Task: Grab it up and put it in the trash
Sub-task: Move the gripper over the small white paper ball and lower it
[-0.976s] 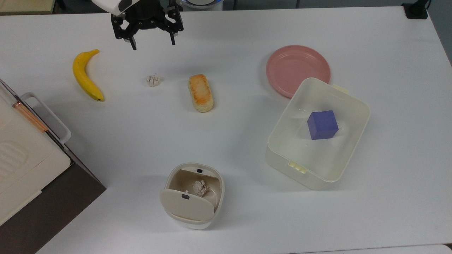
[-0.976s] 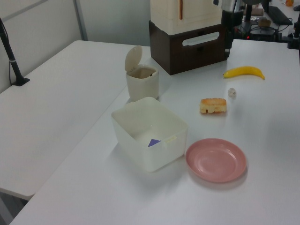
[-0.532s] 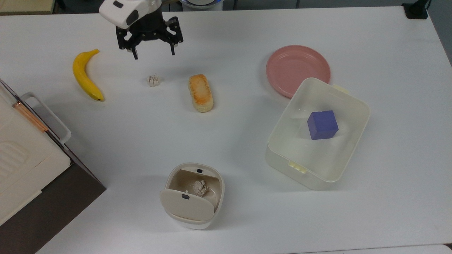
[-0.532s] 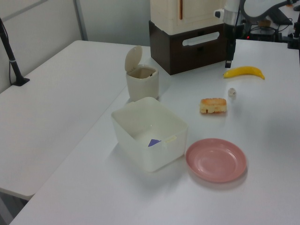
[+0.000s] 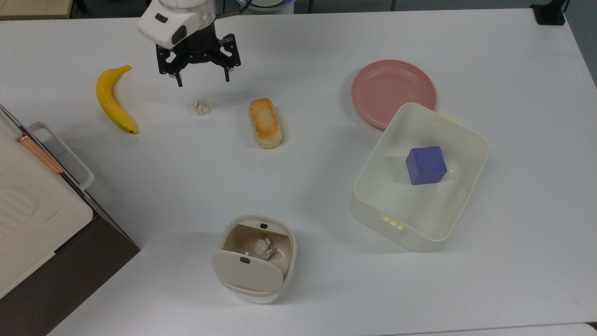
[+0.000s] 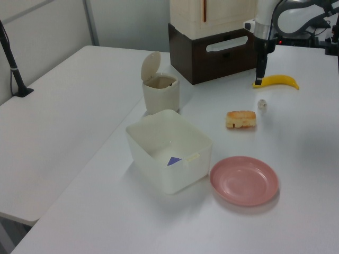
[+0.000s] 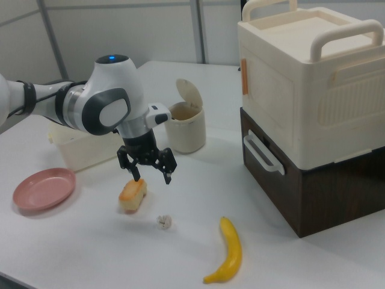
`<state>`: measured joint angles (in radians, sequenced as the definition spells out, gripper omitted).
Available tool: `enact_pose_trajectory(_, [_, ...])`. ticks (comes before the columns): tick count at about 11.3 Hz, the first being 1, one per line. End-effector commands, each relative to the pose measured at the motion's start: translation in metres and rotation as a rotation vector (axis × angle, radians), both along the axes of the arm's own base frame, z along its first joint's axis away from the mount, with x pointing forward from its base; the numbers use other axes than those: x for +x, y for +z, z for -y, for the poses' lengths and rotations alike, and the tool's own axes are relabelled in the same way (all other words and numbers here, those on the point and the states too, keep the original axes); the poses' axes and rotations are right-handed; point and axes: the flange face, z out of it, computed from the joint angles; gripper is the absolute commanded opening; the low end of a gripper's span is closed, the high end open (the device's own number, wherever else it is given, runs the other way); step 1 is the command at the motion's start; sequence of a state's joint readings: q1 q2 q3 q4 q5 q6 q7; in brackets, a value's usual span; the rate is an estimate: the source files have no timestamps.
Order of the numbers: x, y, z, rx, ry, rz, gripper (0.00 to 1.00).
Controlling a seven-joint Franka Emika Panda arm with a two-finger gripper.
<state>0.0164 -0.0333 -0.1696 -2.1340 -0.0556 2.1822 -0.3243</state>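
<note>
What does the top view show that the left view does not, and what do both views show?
The top view looks into the open trash bin, where a paper wad already lies, and shows the whole purple cube in the cream tub. It also shows the gripper open, its fingers spread. The left view shows the bin's lid standing upright and the gripper well above the table. Both show the tiny paper wad between the banana and the bread roll, and the pink plate.
</note>
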Motion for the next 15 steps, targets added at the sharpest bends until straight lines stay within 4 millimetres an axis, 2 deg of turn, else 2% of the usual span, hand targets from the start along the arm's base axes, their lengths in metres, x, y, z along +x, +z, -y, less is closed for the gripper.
enact_pose_trajectory(1, [-0.005, -0.018, 0.014, -0.014, -0.010, -0.010, 1.00])
enact_pose_trajectory(8, [-0.014, -0.053, 0.017, -0.018, -0.025, -0.026, 1.00])
enact_pose_trajectory(10, [-0.018, -0.068, 0.026, -0.017, -0.058, -0.033, 1.00])
enact_pose_trajectory(12, [-0.020, -0.077, 0.037, -0.019, -0.075, -0.047, 1.00])
enact_pose_trajectory(15, [-0.019, -0.078, 0.039, -0.033, -0.068, -0.050, 1.00])
